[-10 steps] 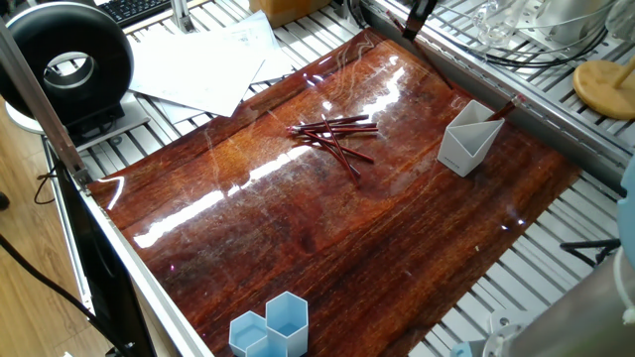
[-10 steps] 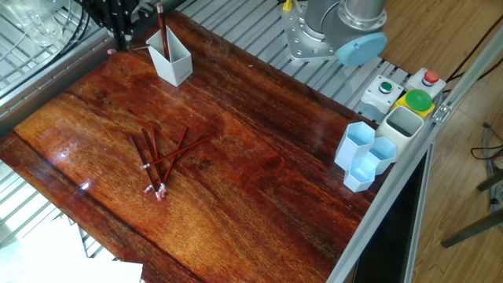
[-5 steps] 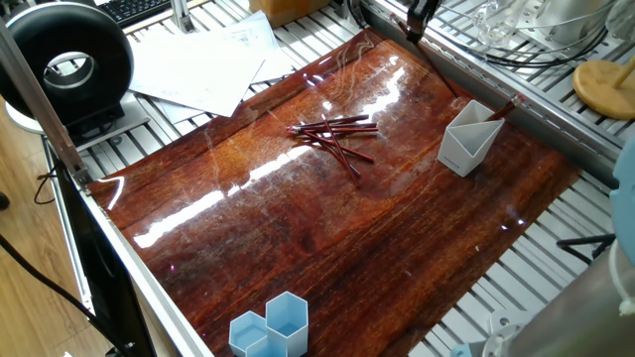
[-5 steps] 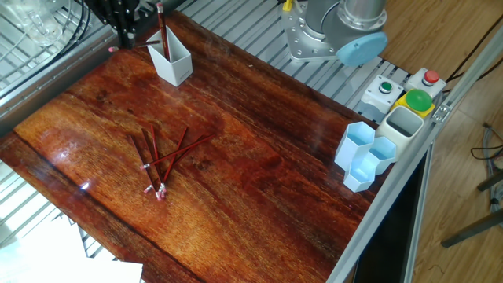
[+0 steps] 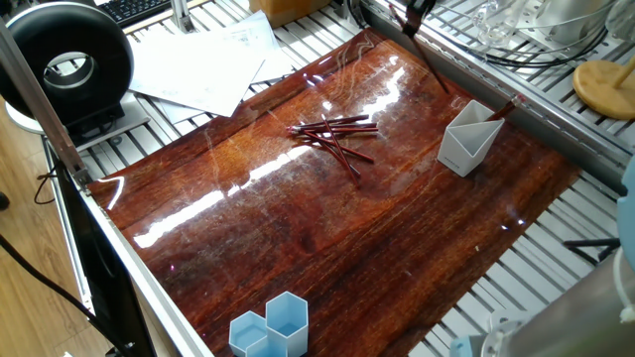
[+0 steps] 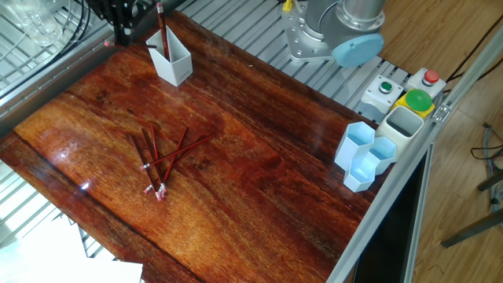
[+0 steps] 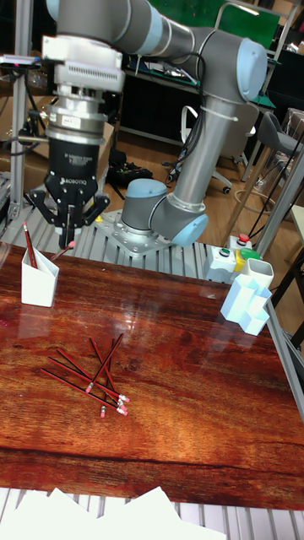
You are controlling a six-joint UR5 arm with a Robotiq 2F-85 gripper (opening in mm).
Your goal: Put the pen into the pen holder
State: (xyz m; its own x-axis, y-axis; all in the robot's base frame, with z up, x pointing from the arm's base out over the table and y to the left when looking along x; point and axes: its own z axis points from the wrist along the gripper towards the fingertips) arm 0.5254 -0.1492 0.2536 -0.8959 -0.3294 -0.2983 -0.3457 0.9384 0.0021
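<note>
The white pen holder (image 5: 466, 139) (image 6: 171, 61) (image 7: 38, 283) stands at the table's corner near the robot base, and one red pen (image 6: 161, 31) (image 7: 29, 245) leans upright in it. My gripper (image 7: 67, 229) (image 6: 119, 27) (image 5: 417, 8) hangs above and just beside the holder. It is shut on another red pen (image 5: 427, 59) (image 7: 63, 250), held tilted with its pink end high. Several more red pens (image 5: 337, 134) (image 6: 161, 161) (image 7: 93, 375) lie crossed in a pile on the dark wood table.
Light blue honeycomb cups (image 5: 273, 327) (image 6: 365, 153) (image 7: 249, 308) stand at the table's other edge, with a button box (image 6: 409, 98) beside them. Loose papers (image 5: 198, 59) and a black ring-shaped device (image 5: 64, 64) lie past the far side. The robot base (image 7: 156, 224) sits behind the table.
The gripper and its pen have shifted slightly, and the pen's pink end sits a little higher. The pile and the holder have not moved.
</note>
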